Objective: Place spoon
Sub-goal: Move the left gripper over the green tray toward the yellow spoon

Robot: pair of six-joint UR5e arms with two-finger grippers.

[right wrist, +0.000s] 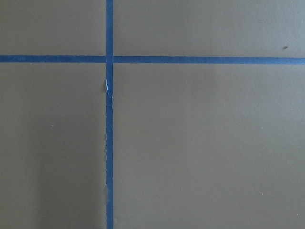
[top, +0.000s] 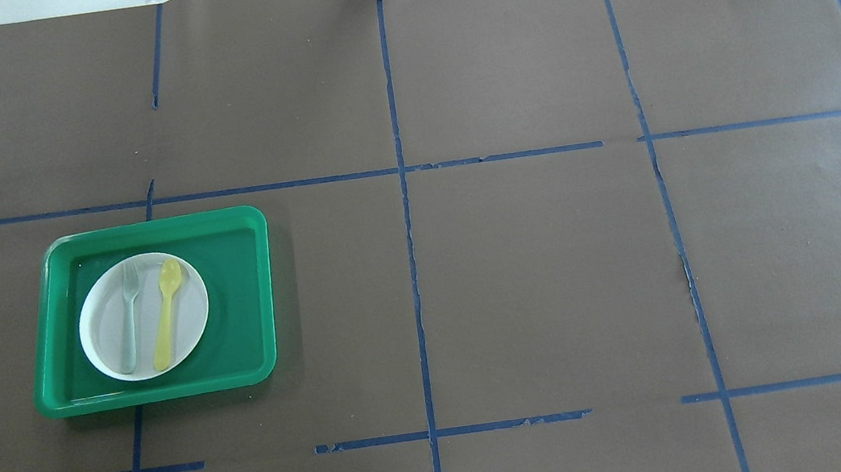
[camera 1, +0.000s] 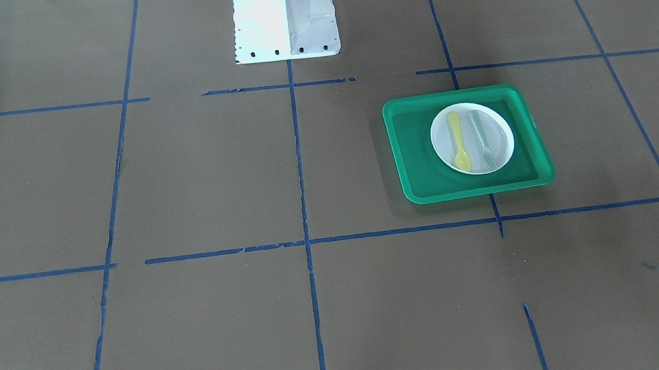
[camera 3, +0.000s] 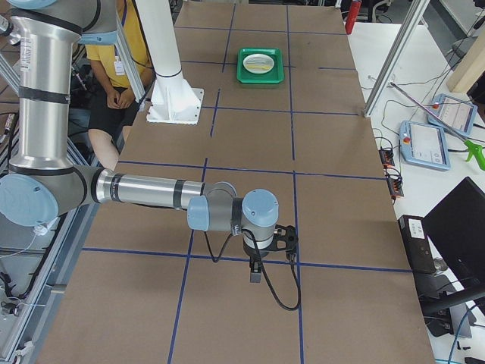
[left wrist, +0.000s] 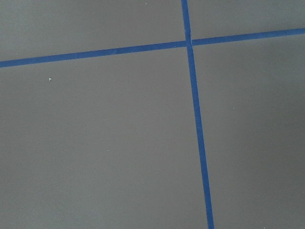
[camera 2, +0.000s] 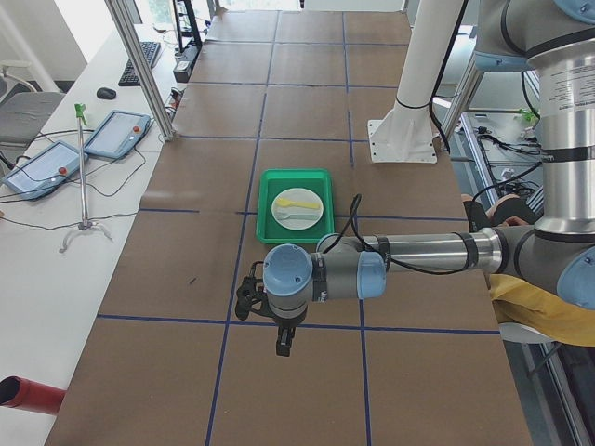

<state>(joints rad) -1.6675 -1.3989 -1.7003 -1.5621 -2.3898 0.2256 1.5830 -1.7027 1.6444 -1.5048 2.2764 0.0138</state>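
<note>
The small yellow spoon (camera 1: 458, 141) lies flat on a white plate (camera 1: 501, 134) next to a pale grey-green fork (camera 1: 482, 139). The plate sits in a green tray (camera 1: 409, 142). In the overhead view the spoon (top: 168, 311), plate (top: 101, 327) and tray (top: 241, 292) are at the left. My left gripper (camera 2: 283, 348) shows only in the exterior left view, pointing down over bare table, far from the tray (camera 2: 296, 177). My right gripper (camera 3: 255, 274) shows only in the exterior right view, at the table's opposite end. I cannot tell whether either is open or shut.
Brown paper with blue tape lines covers the table. The white robot base (camera 1: 285, 16) stands at mid-table edge. Both wrist views show only paper and tape. A seated person (camera 3: 114, 61) is behind the base. Tablets (camera 2: 116, 132) and a metal post (camera 2: 139, 65) lie off the table's side.
</note>
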